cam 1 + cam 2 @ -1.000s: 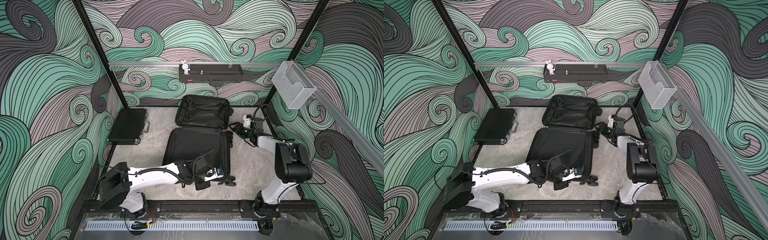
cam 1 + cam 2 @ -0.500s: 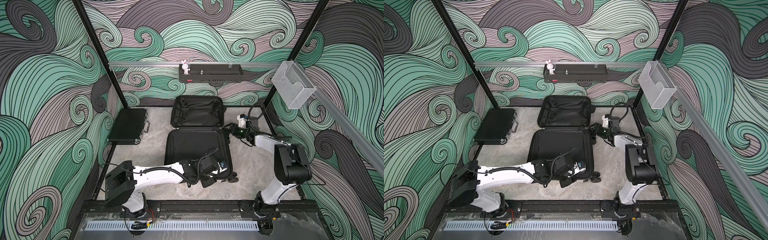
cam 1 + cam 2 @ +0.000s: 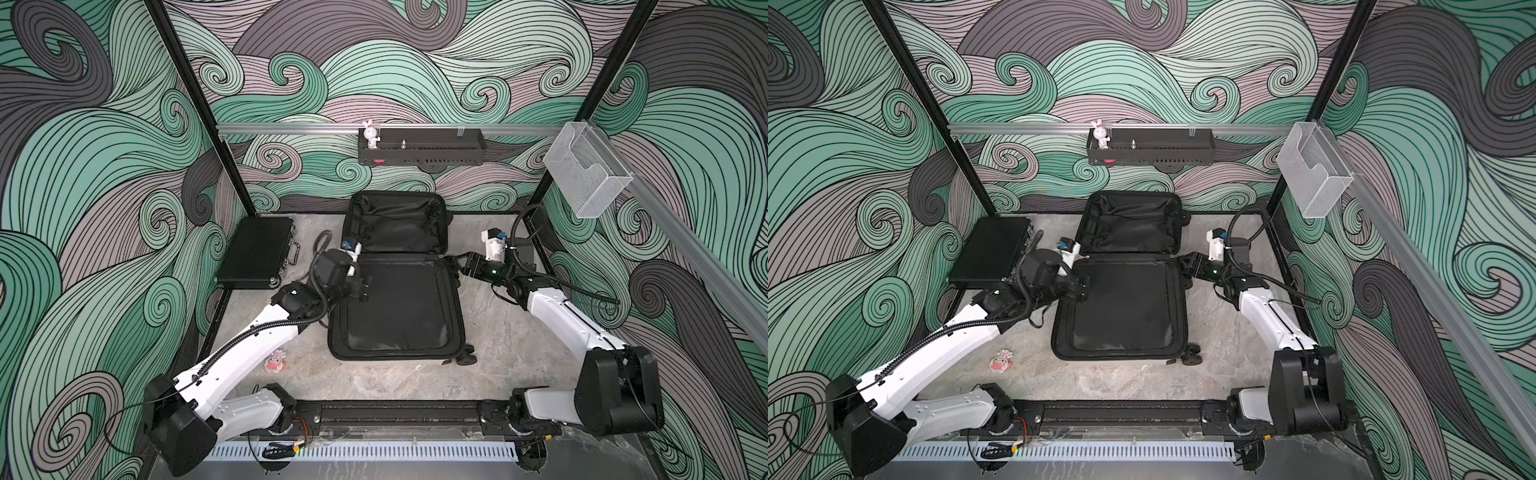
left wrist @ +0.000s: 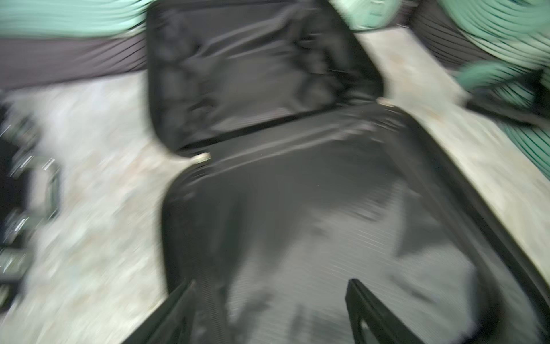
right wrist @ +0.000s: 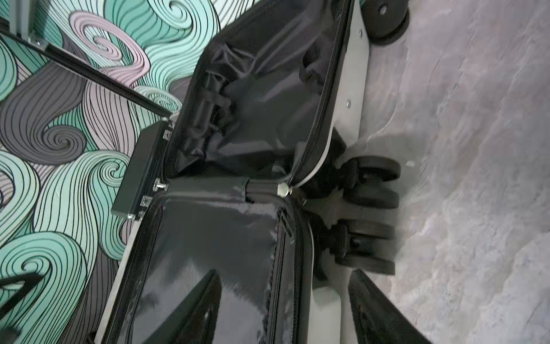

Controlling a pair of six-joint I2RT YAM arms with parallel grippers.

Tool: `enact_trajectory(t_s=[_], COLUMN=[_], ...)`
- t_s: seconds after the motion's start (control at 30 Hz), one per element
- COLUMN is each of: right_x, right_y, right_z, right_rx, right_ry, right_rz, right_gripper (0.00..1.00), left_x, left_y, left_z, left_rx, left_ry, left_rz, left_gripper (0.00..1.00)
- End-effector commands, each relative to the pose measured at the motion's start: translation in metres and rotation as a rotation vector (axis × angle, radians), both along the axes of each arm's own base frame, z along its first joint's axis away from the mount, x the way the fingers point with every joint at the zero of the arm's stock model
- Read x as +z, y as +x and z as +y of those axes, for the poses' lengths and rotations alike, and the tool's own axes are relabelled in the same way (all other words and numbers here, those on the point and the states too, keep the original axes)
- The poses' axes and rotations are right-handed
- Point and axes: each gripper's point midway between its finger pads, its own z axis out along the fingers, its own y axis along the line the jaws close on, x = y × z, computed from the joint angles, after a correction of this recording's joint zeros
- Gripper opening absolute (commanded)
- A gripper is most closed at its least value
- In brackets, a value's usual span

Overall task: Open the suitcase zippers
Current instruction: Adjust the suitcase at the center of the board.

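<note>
- Suitcase lies open; zippers seem undone, though blur hides detail.
- Left fingers wide, empty: lift clear.
- Right fingers wide, astride its edge: withdraw without snagging.

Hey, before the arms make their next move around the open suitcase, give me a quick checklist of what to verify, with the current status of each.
1. Suitcase lying open, both halves lining-up: ok.
2. Zippers undone, halves parted: ok.
3. Left end effector open and empty: ok, though its wrist view is blurred.
4. Right end effector open: ok; it straddles the suitcase edge beside the wheels.
5. Right end effector free of contact with that edge: cannot tell.
</note>
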Motion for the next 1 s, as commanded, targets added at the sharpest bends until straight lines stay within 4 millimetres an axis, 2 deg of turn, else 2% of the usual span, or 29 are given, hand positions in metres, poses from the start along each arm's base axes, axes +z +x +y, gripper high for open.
enact_trajectory(t_s=[0.0,0.07,0.13,0.33,0.47,0.6,0.77,0.87,0.97], right_x=[-0.015,-0.02,-0.022,-0.033,-0.036,-0.039,-0.035,-0.032,-0.022], right_y=[-0.024,-0.035,-0.046,-0.065,-0.078,-0.094,-0.107,-0.114,-0.111], right_z=[-0.003,0.003,0.012,0.022,0.029,0.025,0.025,0.023,0.01], right_rx=[0.018,0.043,0.081,0.124,0.153,0.169,0.164,0.159,0.133], right_ry=[-0.077,-0.065,-0.027,-0.03,-0.018,-0.047,-0.012,-0.014,-0.082], right_rz=[0.058,0.075,0.095,0.159,0.177,0.212,0.214,0.2,0.139], right_gripper=[0.69,0.69,0.69,0.67,0.66,0.65,0.62,0.62,0.65], left_x=[-0.032,-0.046,-0.061,-0.084,-0.096,-0.097,-0.094,-0.091,-0.08], left_y=[-0.002,0.002,0.006,0.008,0.01,0.007,-0.003,-0.007,-0.001], left_z=[0.029,0.041,0.043,0.019,0.011,0.007,0.006,0.013,0.035], left_rx=[0.145,0.197,0.206,0.124,0.107,0.093,0.072,0.078,0.136], left_ry=[-0.149,-0.207,-0.246,-0.311,-0.331,-0.337,-0.332,-0.296,-0.208], left_rz=[0.189,0.255,0.309,0.454,0.497,0.51,0.518,0.492,0.393], left_gripper=[0.81,0.81,0.8,0.77,0.75,0.73,0.73,0.74,0.78])
